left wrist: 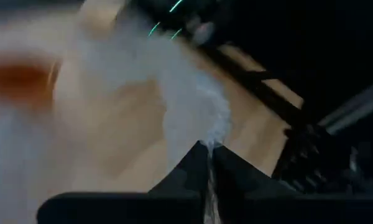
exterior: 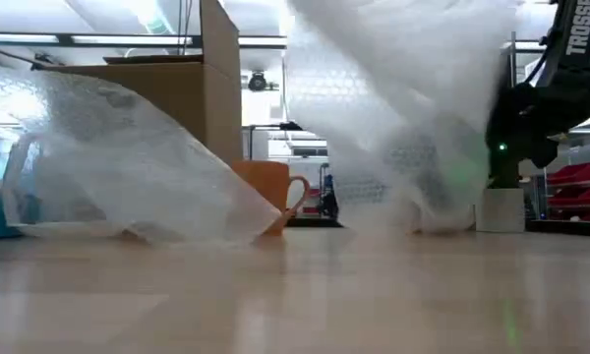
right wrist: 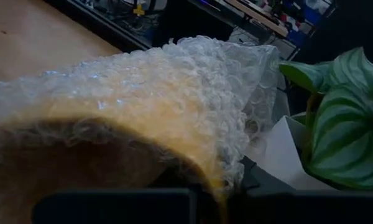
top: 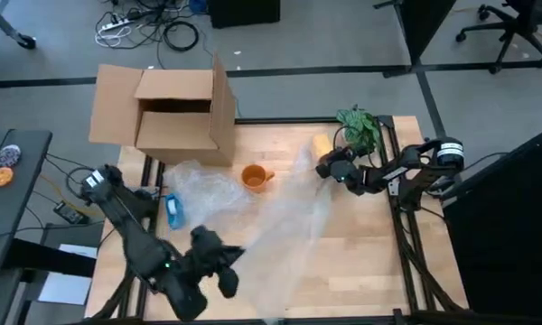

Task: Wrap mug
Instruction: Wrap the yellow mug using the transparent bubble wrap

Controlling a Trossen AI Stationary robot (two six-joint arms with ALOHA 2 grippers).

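Observation:
An orange mug [top: 253, 177] stands upright on the wooden table [top: 361, 262], its handle toward the right; it also shows in the low view [exterior: 268, 190]. A large sheet of clear bubble wrap [top: 289, 226] stretches slanting across the table between my two grippers, lifted beside the mug [exterior: 403, 108]. My left gripper [top: 224, 264] is near the front edge, shut on the sheet's near end. My right gripper [top: 331, 166] is to the right of the mug, at the sheet's far end. A second crumpled piece of bubble wrap [top: 203, 191] lies left of the mug. My left gripper pinches the bubble wrap's near end [left wrist: 206, 138] between its two shut fingers, where the sheet narrows to a bunched point. From there the sheet rises away toward the mug. My right gripper has the sheet's far edge [right wrist: 227, 163] draped over and between its fingers; the wrap hides the contact itself. The sheet is raised off the table here.
An open cardboard box [top: 172, 113] stands at the far left of the table. A potted green plant [top: 359, 129] sits at the far right, close behind my right gripper. A blue object [top: 174, 210] lies by the left edge. Bare wood shows at the near right.

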